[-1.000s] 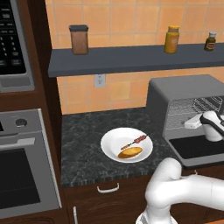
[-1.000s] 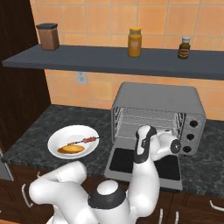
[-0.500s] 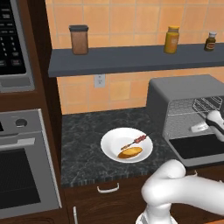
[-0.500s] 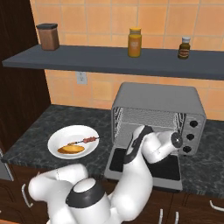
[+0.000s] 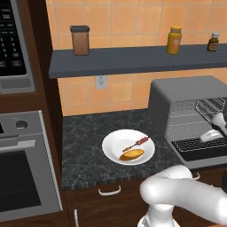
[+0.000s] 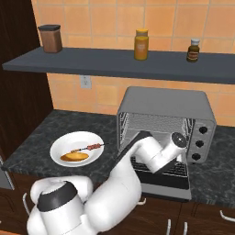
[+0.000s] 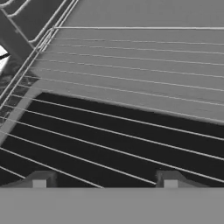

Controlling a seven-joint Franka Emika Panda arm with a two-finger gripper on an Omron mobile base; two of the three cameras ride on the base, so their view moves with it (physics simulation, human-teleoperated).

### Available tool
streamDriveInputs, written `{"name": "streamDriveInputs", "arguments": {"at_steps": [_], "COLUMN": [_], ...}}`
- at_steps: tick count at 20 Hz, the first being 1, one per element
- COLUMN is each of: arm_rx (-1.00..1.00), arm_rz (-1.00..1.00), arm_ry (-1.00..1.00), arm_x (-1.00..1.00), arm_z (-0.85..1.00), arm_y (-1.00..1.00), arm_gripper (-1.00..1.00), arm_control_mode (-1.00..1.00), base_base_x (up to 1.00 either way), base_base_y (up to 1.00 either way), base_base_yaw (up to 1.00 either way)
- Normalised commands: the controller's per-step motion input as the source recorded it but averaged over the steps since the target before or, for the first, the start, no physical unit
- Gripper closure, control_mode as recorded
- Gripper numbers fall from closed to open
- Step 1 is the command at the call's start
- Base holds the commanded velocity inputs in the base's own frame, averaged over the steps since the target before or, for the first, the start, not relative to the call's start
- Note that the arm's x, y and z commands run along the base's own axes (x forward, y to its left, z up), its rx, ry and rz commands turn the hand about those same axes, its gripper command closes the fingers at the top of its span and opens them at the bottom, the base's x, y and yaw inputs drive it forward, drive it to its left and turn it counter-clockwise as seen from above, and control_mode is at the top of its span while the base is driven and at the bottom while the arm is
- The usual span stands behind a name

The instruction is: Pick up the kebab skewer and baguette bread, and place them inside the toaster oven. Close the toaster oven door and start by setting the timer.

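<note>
No readable text; microwave keypad (image 5: 9, 40) marks too blurred.

I see my arm (image 6: 137, 179) bent forward at the elbow, wrist level, jaws spread wide with nothing between the 2 fingertips (image 7: 39, 178).

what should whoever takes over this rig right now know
Gripper: open, empty, at the mouth of the toaster oven, looking across its wire rack.
Toaster oven door: down, open.
Kebab skewer and baguette bread: both on the white plate on the counter, left of the oven.
Done: door open.
Left: move both items onto the rack, close the door, set the timer.
</note>
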Motion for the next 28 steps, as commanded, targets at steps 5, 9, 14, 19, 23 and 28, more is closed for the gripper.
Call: {"name": "streamDriveInputs", "arguments": {"at_steps": [5,9,14,19,23,28], "arm_rx": [-0.02,-0.02,-0.03,0.0,0.0,-0.04], "arm_rz": [-0.01,-0.01,-0.12,-0.16,-0.25,-0.41], "arm_ry": [0.2,-0.01,-0.01,0.0,0.01,0.0], "arm_x": [-0.8,-0.5,0.0,0.03,0.06,0.02], "arm_z": [0.65,0.78,0.03,0.0,0.0,0.0], "arm_y": [-0.06,0.77,1.0,1.0,1.0,1.0], "arm_gripper": [-1.0,-1.0,-1.0,-1.0,-1.0,-1.0], "arm_control_mode": [-1.0,-1.0,-1.0,-1.0,-1.0,-1.0], "base_base_x": [0.0,0.0,0.0,0.0,0.0,0.0], "base_base_y": [0.0,0.0,0.0,0.0,0.0,0.0], "base_base_yaw": [0.0,0.0,0.0,0.0,0.0,0.0]}}
